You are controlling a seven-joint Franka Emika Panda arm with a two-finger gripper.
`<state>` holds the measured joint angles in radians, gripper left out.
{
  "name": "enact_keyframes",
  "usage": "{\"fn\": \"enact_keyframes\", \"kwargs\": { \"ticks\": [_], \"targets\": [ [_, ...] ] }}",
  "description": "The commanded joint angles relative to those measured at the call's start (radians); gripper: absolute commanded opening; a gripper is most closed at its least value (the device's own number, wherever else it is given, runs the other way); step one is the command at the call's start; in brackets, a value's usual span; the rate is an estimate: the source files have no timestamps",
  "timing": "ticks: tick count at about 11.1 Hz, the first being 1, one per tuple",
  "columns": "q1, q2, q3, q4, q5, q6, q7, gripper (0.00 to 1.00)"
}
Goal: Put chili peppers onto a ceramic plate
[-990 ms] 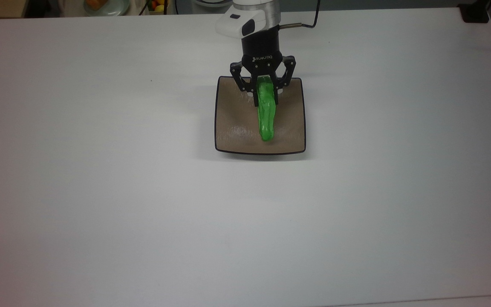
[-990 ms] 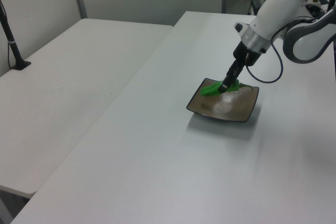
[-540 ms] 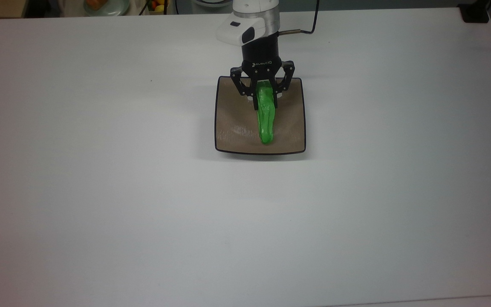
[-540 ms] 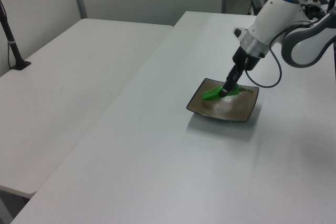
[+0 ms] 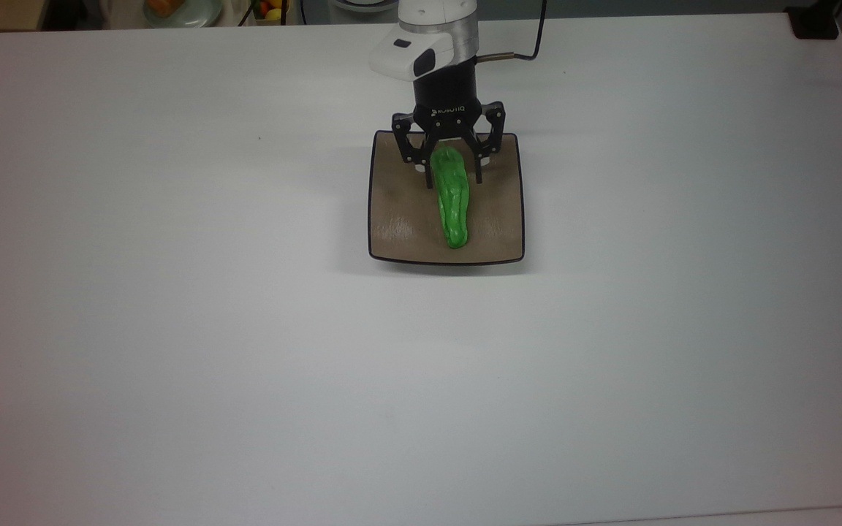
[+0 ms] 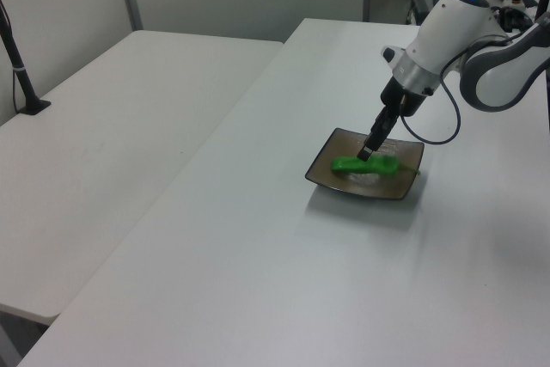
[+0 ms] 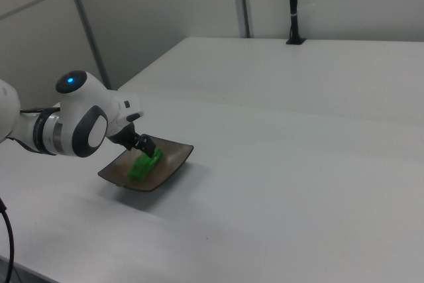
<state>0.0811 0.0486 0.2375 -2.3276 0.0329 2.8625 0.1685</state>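
On the ceramic plate (image 5: 399, 197) the green chili pepper (image 5: 450, 197) lies flat, running lengthwise from the plate's far edge to its near edge in the top view. The gripper (image 5: 449, 172) stands over the pepper's far end with its fingers spread apart on either side (no grip on it). The plate sits on a white table (image 5: 172, 292).

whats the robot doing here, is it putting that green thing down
Yes. The Franka arm's two-finger gripper is open, fingers either side of the stem end of the long glossy green chili pepper. The pepper lies flat on the square tan-brown ceramic plate, on the white table.
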Motion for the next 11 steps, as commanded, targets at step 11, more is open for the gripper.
{"fn": "enact_keyframes", "kwargs": {
  "ticks": [11],
  "targets": [
    [-0.023, -0.015, -0.076, 0.629, -0.018, -0.991, 0.025, 1.0]
  ]
}}
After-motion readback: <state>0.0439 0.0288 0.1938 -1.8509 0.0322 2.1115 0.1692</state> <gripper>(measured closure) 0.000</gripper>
